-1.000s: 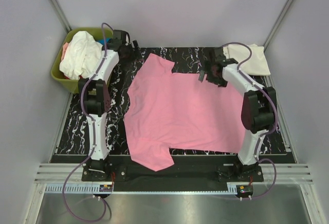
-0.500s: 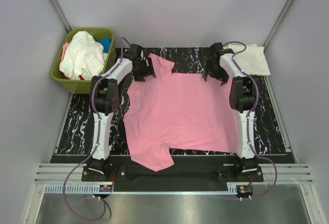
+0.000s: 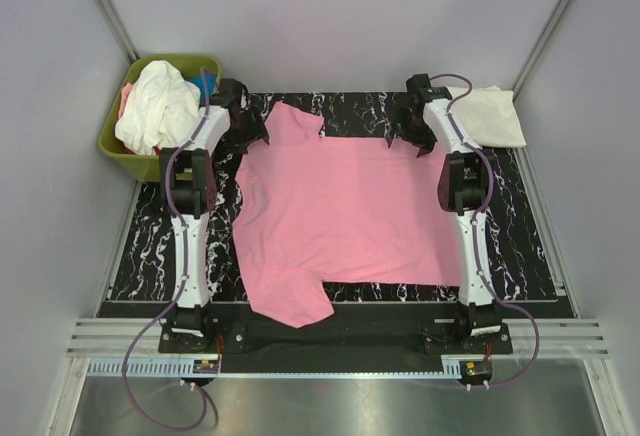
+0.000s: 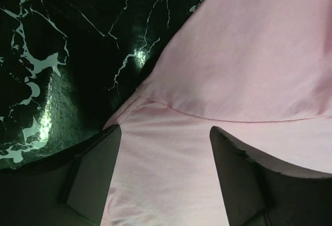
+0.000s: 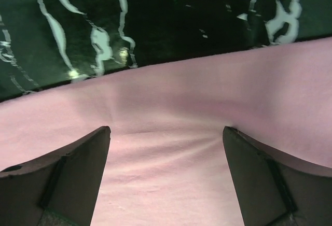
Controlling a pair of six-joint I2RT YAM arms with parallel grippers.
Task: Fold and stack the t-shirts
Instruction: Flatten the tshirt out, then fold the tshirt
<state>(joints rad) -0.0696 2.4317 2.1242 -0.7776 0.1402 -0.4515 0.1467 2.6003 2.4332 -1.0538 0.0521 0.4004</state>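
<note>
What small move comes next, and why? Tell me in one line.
Probably close the left gripper and right gripper on the pink shirt. Both stand open at its far edge, with flat cloth showing in the gap between their fingers, so a pinch looks like the step before lifting that edge into a fold.

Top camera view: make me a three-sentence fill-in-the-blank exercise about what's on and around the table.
The t-shirt spread across the table is ____ in colour.
The green bin sits by the table's far ____ corner.
The left gripper and right gripper both hang over the shirt with jaws ____.
Missing words: pink; left; open.
</note>
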